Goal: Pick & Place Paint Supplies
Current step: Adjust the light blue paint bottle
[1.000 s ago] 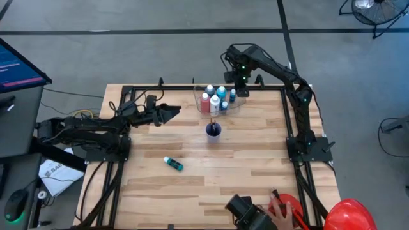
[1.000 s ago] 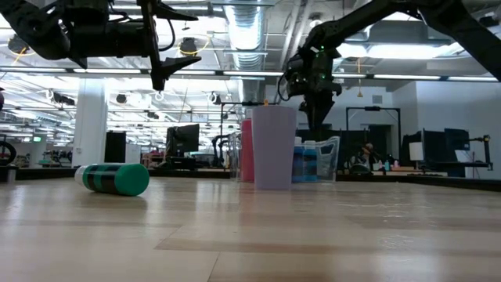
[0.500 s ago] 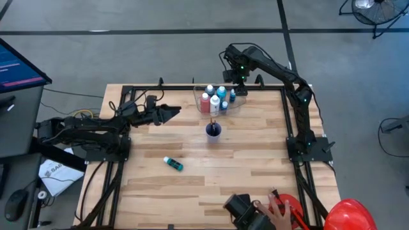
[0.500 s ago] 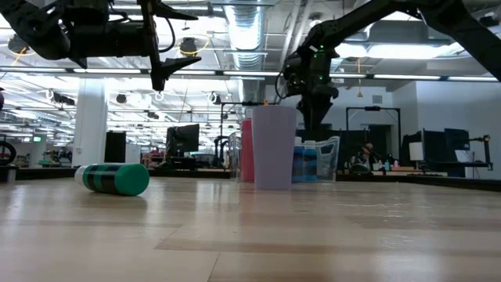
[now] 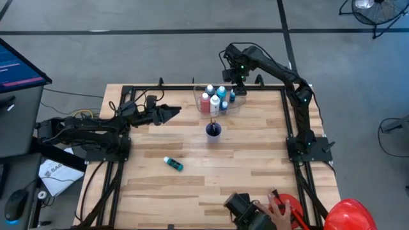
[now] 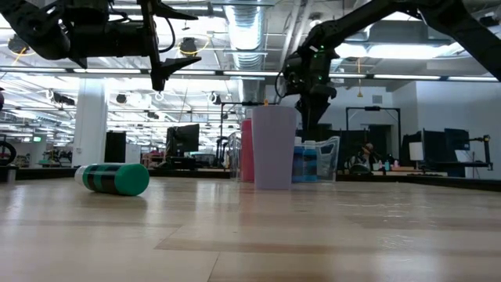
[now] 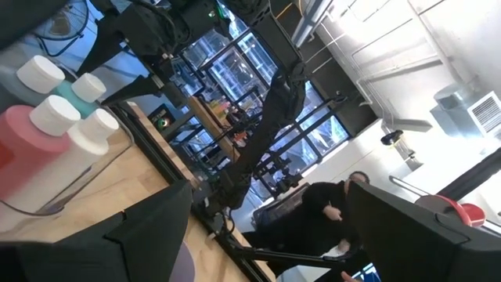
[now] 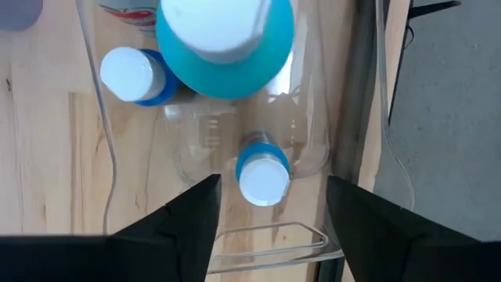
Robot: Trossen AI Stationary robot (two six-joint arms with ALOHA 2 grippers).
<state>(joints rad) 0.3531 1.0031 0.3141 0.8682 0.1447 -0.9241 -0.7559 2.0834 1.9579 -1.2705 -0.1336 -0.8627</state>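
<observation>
The wooden table (image 5: 243,160) stands on a grey floor. Small white-capped paint bottles (image 5: 215,99) stand in a clear tub (image 5: 198,96) at the far edge. A teal one (image 5: 172,164) lies alone, nearer. The right gripper (image 5: 233,85) hangs open over the tub, holding nothing. The left gripper (image 5: 174,112) waits wide open, far left.

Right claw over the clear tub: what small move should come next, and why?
Probably lift the right claw straight up and clear of the clear tub. Its fingers stand apart, empty, either side of a small blue bottle standing upright in the tub, so that drop looks finished. The teal bottle lies alone on the table, likely the next pick.
</observation>
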